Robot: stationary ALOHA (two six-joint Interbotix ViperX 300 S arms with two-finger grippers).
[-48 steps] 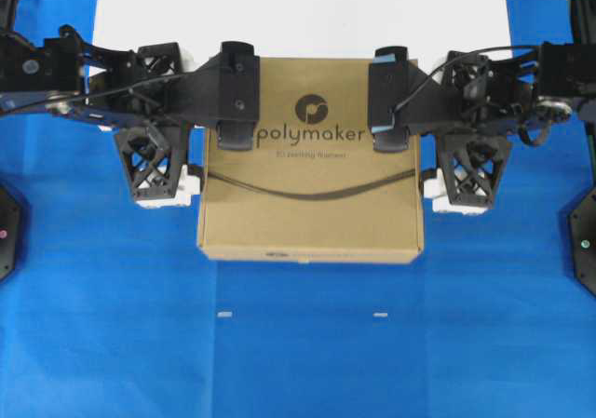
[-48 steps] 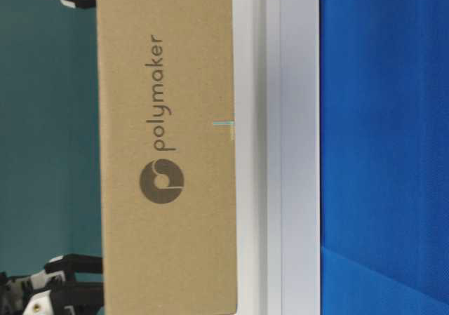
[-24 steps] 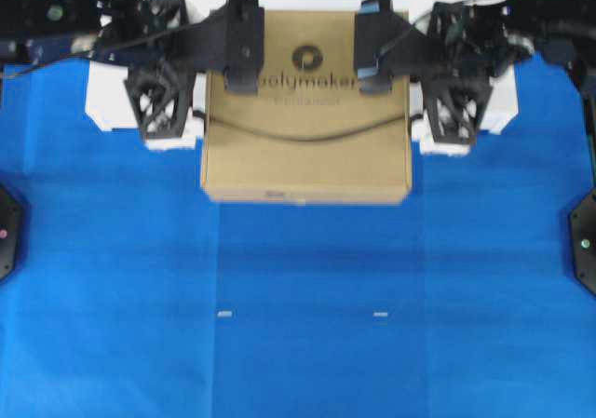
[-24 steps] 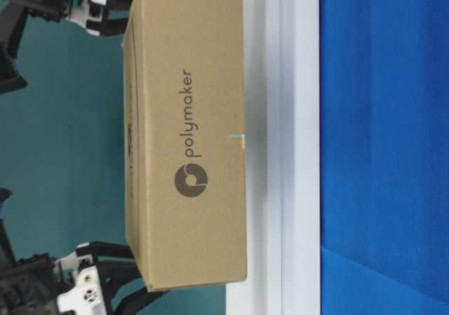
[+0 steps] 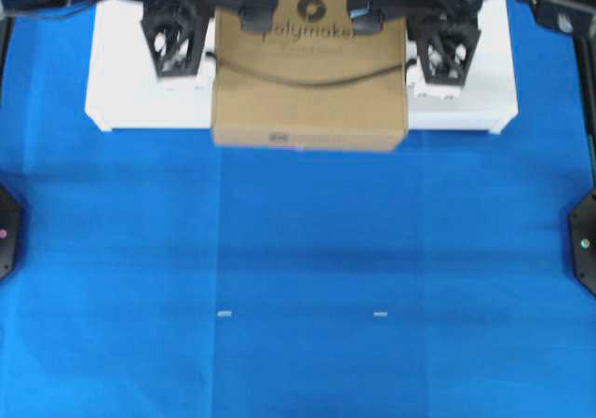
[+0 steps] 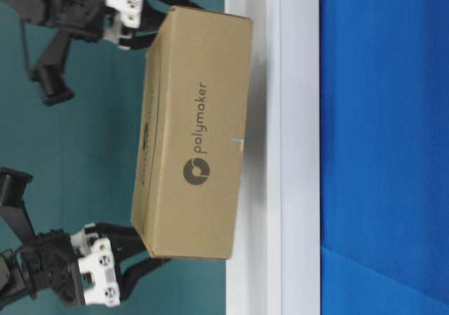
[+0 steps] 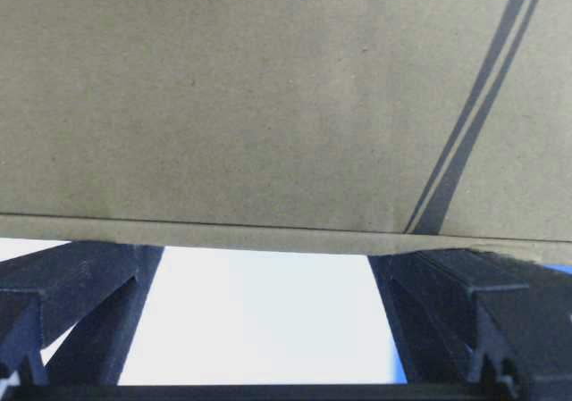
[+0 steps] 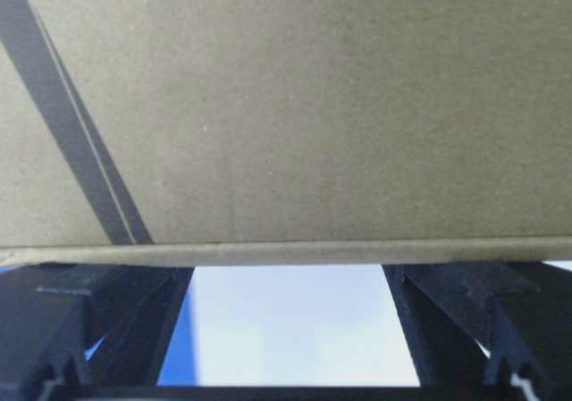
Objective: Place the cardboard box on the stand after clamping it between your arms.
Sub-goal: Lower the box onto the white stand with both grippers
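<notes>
1. Progress: the clamp is made and the cardboard box (image 5: 310,74) is up over the stand (image 5: 135,101), squeezed between the two arms. Judging by the table-level view, it is not set down yet.
2. In that view the box (image 6: 193,136) looks tilted. One corner is near or on the stand (image 6: 298,118), while the rest appears lifted clear.
3. Left to do, by my read: level it, lower it flat onto the white top, then back both arms off sideways.
4. Position: overhead, most of the box sits over the stand's middle. Its near edge overhangs the stand's front edge above the blue cloth (image 5: 298,278), so it likely needs to go further in.
5. Left gripper (image 5: 177,41) presses the box's left side and the right gripper (image 5: 445,46) presses its right side.
6. Wrist views show each gripper's fingers (image 7: 85,307) (image 8: 456,316) spread wide, with the box wall (image 7: 268,106) (image 8: 286,106) lying across them. So both are open, nothing pinched between the jaws; the hold comes from arm-to-arm pressure.
7. Box look: brown, flat, squarish. It carries the dark "polymaker" logo, a circle emblem and a curved dark line across the top. No dents or crushing visible.
</notes>
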